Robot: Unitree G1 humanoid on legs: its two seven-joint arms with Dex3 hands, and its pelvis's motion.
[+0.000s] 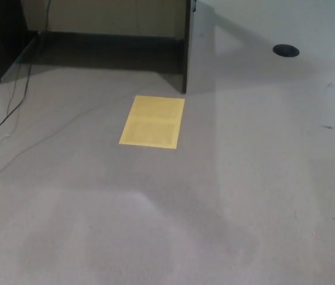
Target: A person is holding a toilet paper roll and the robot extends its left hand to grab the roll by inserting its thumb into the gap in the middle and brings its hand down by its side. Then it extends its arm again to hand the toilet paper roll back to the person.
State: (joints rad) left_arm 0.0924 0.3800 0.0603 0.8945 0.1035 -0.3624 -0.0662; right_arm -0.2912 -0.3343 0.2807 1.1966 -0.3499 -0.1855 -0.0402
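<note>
1. Head view looks down at bare grey floor (pixel 167 225). No robot arm, no robot hand, no person and no toilet paper roll show anywhere in the frame.
2. Left hand: out of view, so whether its fingers are apart, together or clamped on anything cannot be told. Right hand: the same, out of view, finger state unknown.
3. Task's thing: the roll's place cannot be read from this picture. If the left hand has it, it would sit below or outside the left edge of the frame, which would fit a hand lowered to the robot's side; that is a judgement only.
4. Centre of frame, slightly above middle: a flat yellow sheet (pixel 153 122), rectangular, lying on the floor with a faint fold line across it. Likely a floor marker, though its purpose is not shown.
5. Upper left: dark furniture panels (pixel 1 35) with a shadowed recess behind; a dark upright panel (pixel 200 41) stands just right of the recess.
6. Left edge: thin black cables (pixel 10 110) trail from the furniture down across the floor.
7. Upper right: a small dark round floor cover (pixel 286 50), well apart from the sheet.
8. Stage of the task: cannot be fixed from this frame alone.
</note>
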